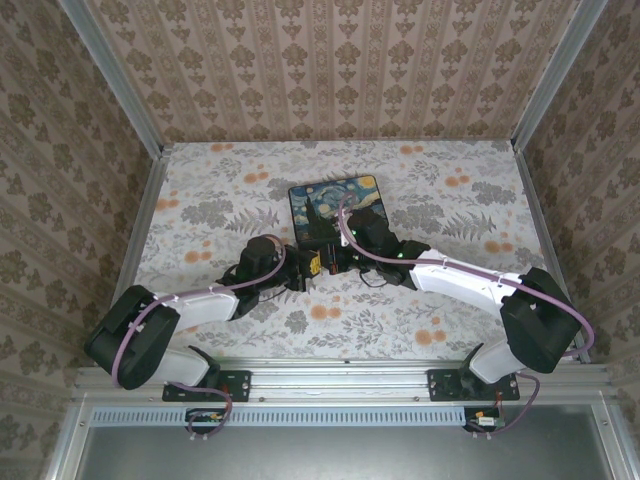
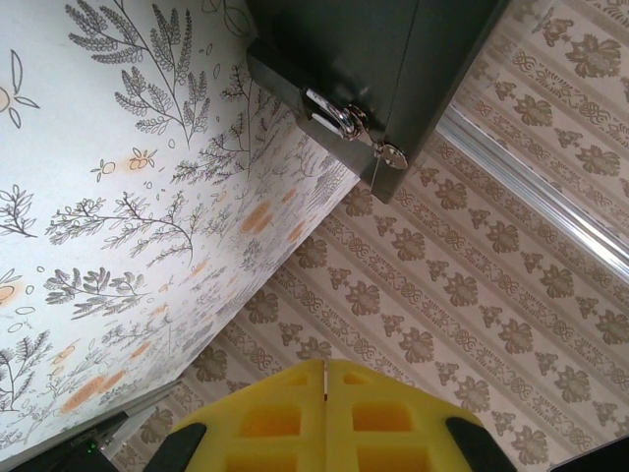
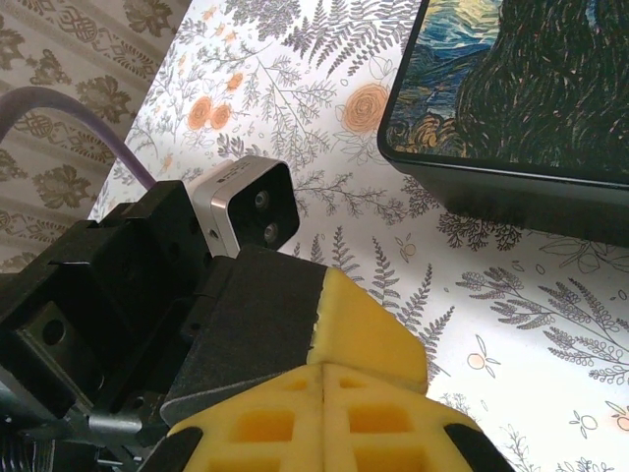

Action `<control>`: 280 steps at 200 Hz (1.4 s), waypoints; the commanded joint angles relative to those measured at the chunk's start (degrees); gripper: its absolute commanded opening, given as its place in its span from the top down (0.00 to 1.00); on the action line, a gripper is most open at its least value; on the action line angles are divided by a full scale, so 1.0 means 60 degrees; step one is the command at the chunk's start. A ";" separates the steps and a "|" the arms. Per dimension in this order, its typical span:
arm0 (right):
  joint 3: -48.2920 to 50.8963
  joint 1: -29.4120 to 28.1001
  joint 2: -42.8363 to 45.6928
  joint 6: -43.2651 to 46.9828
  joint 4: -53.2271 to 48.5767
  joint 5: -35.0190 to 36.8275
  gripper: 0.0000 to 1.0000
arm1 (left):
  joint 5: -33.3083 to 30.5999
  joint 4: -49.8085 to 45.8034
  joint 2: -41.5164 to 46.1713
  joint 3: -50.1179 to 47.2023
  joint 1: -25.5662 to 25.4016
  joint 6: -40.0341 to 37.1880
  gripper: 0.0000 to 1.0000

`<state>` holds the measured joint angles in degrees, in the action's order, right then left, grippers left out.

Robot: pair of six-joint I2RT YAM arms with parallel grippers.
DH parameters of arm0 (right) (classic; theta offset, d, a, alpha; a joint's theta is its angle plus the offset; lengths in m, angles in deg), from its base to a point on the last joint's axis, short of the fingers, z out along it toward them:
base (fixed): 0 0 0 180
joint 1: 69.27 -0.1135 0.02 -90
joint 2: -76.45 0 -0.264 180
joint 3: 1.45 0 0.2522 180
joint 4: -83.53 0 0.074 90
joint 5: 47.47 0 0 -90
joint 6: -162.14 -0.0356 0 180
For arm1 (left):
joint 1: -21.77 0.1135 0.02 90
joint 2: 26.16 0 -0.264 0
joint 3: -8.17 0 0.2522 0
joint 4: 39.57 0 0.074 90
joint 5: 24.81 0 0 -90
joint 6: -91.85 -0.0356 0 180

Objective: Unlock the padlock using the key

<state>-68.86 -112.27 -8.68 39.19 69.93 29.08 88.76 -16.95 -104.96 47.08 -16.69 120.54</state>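
Floral table (image 1: pixel 200 190); left wrist: closed fingers (image 2: pixel 265 423), latch (image 2: pixel 350 121).

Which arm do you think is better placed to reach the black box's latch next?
Left, probably: the left claw, shut, points toward the metal latch on the box, ahead in its wrist view. The right claw, also shut, faces the left claw instead.

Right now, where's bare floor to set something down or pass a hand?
Free: floor between box and left wall, box and right wall, and the strip behind the box to the back wall. Crowded: just in front of the box, where left gripper and right gripper meet.
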 commanded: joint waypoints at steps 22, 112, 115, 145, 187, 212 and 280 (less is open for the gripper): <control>0.0386 0.0110 0.0465 0.0056 -0.0105 0.0089 0.81 | 0.0116 -0.1025 0.0466 0.0429 0.0528 -0.2004 1.00; 0.0791 0.0183 0.1282 -0.1441 0.0291 -0.0028 0.62 | 0.0628 -0.0983 0.0709 0.1902 0.0893 -0.7468 1.00; 0.0815 0.0187 0.1342 -0.1626 0.0358 -0.0007 0.63 | 0.0627 -0.1025 0.0725 0.1941 0.0892 -0.7599 1.00; 0.1396 0.0166 0.1954 -0.3143 0.1556 0.0284 0.67 | 0.0557 -0.1313 0.0716 0.2265 0.0872 -0.8281 1.00; 0.1624 -0.0041 0.1914 -0.4877 0.3028 0.0858 0.68 | 0.0393 -0.0845 0.0571 0.2318 0.0656 -0.8264 1.00; 0.1567 -0.0198 0.1744 -0.5276 0.3368 0.1456 0.69 | 0.0303 -0.0756 0.0518 0.2370 0.0526 -0.8191 1.00; 0.1919 -0.0194 0.1736 -0.5432 0.3433 0.2166 0.71 | 0.0168 -0.0445 0.0482 0.2256 0.0433 -0.7665 1.00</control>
<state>-59.16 -113.21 2.01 7.74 88.14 39.00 90.40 -22.78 -101.79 59.23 -13.83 73.42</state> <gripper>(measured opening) 0.296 0.065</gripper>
